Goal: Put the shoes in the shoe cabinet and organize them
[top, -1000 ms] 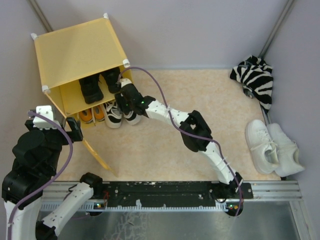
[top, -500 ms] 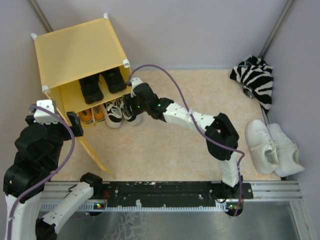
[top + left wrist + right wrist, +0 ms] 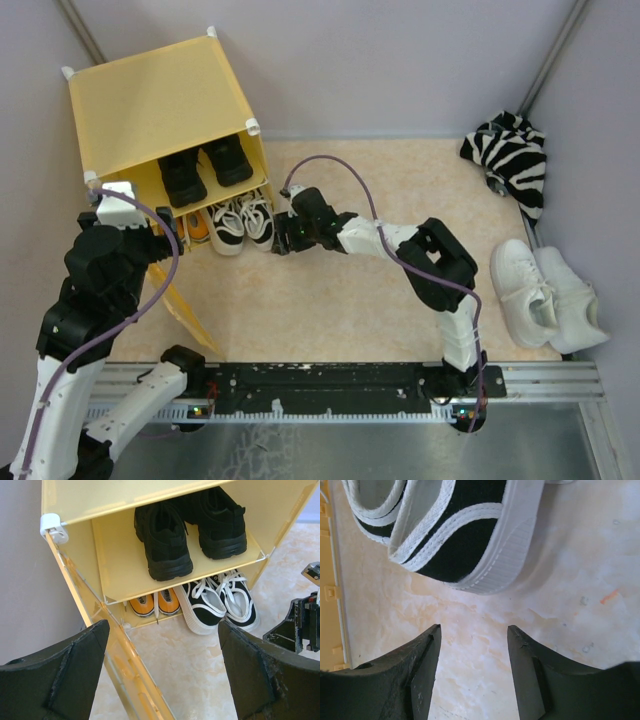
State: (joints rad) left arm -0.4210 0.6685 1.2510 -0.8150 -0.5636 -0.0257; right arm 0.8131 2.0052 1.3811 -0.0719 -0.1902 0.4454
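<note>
A robotics lab cell is indicated by plain grey walls (image 3: 400, 60) at top and a mounting rail (image 3: 340, 379) at bottom.

The worktop (image 3: 330, 300) is a beige sheet with an orange-tan marbled pattern, matte and softly lit, with only faint shadows. Plain pale lilac-grey walls close it in on 3 sides: a far wall (image 3: 380, 60), a left wall (image 3: 30, 150) and a right wall (image 3: 600, 120). 2 dark poles (image 3: 80, 30) (image 3: 550, 60) slant up in the far corners. Along the near edge runs an aluminium rail (image 3: 560, 380), with a brushed metal sheet (image 3: 350, 450) below it. In the right wrist view a small orange fleck (image 3: 610, 596) marks the marbled surface.
</note>
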